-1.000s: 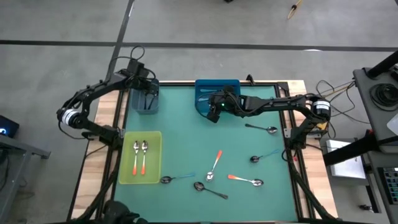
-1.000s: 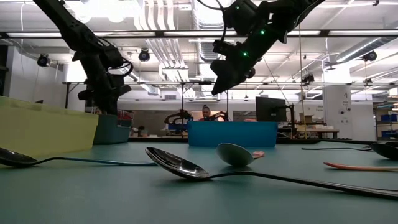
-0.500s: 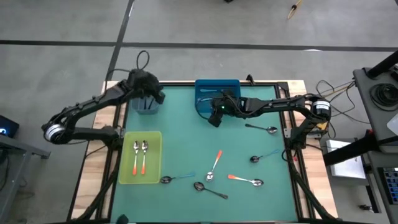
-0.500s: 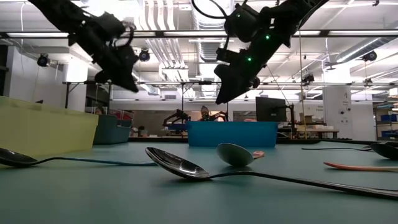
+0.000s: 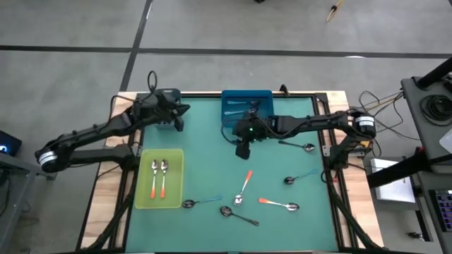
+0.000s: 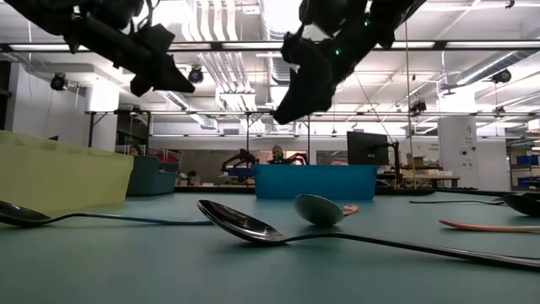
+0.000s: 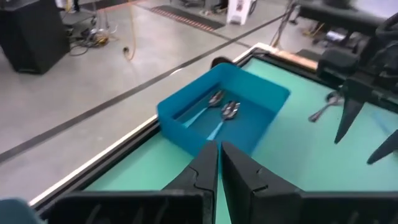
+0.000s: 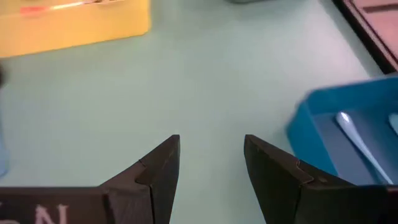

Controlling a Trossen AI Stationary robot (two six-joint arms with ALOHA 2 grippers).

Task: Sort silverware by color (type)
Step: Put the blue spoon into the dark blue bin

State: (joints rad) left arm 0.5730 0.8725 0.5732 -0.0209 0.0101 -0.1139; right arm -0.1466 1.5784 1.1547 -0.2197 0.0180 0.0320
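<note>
The left gripper [image 5: 175, 117], fingers pressed together on nothing, hangs by the grey bin [image 5: 162, 124], far from the loose spoons. The right gripper [image 5: 242, 150], jaws apart and empty, hovers just off the blue bin [image 5: 227, 99]. Nearest it lies the orange-handled spoon [image 5: 244, 186], toward the table's near edge, its long axis running almost straight away from that claw

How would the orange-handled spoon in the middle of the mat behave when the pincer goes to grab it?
The orange-handled spoon looks thin and stiff, so it likely won't flex. It lies flat on the green mat, so it may slide if nudged. Its shiny bowl probably slips; the handle seems the safer grip for the open right pincer.
</note>
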